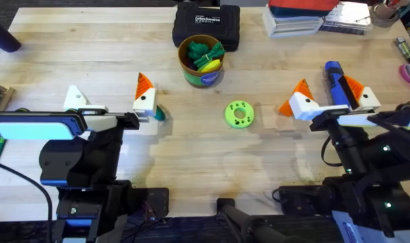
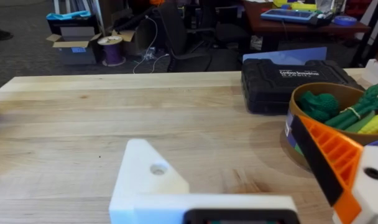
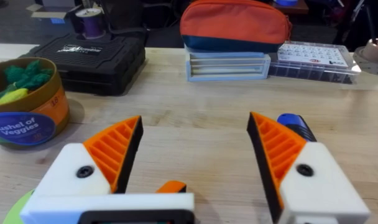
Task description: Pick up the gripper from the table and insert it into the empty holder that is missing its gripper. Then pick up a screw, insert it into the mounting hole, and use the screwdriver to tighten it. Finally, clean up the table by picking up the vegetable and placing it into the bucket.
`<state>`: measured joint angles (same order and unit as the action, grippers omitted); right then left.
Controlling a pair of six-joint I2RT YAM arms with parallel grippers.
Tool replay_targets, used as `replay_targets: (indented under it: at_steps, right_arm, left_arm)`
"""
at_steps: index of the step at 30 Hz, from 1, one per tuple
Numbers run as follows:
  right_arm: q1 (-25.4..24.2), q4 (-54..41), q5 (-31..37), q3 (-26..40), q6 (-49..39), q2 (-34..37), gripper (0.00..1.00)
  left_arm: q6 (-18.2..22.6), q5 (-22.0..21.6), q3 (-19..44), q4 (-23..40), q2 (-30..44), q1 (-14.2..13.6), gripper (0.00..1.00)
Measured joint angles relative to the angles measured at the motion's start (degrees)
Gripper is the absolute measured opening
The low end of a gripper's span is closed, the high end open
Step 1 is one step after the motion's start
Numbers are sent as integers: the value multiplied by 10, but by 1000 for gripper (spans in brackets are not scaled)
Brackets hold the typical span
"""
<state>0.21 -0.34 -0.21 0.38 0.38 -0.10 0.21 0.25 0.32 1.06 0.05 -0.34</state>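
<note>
The small dark teal-green toy vegetable (image 1: 160,113) lies on the table at seven o'clock from the round green-labelled bucket (image 1: 202,75), beside the spread left gripper (image 1: 109,101). The blue pen-shaped screwdriver (image 1: 337,83) rests beyond the spread right gripper's right finger. Cleanup looks undone.

My right gripper (image 3: 192,162): white fingers, orange ribbed pads edged in black. My left gripper (image 1: 107,98): white, one orange pad visible. Screwdriver (image 1: 338,82): blue. Bucket (image 1: 202,62): orange-brown rim, blue label with pale lettering in my right wrist view, green and yellow contents. Vegetable (image 1: 160,113): dark teal. Ring (image 1: 239,114): bright green. Case (image 1: 206,25): black. Table (image 1: 191,162): pale wood grain.
</note>
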Motion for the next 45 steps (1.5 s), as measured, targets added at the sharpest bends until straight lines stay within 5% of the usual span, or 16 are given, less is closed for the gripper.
replay_targets:
  at_steps: [15, 20, 27, 34, 36, 39, 40, 44, 45]
  right_arm:
    - [0, -9, 4, 6, 3, 0, 992]
    - [0, -178, 4, 116, 10, 20, 993]
    - [0, -363, 4, 348, 13, 94, 993]
    - [0, -382, 4, 374, 13, 111, 993]
    - [0, -385, 4, 374, 13, 111, 993]
    - [0, -393, 4, 374, 13, 111, 994]
    - [0, -394, 4, 374, 13, 111, 993]
    - [0, -394, 4, 374, 13, 111, 992]
    - [0, -395, 4, 374, 13, 111, 993]
  left_arm:
    - [-7, 4, 19, 30, 0, 0, 980]
    - [-11, 6, 155, 163, 33, 0, 980]
    - [-12, 42, 403, 479, 196, 0, 983]
    - [-12, 101, 450, 513, 297, 0, 983]
    - [-15, 108, 450, 519, 306, 0, 837]
    - [-16, 113, 450, 518, 311, 0, 358]
    - [-11, 113, 450, 513, 311, 0, 323]
    - [-15, 119, 450, 458, 311, -1, 932]
    - [-16, 120, 450, 441, 311, -1, 973]
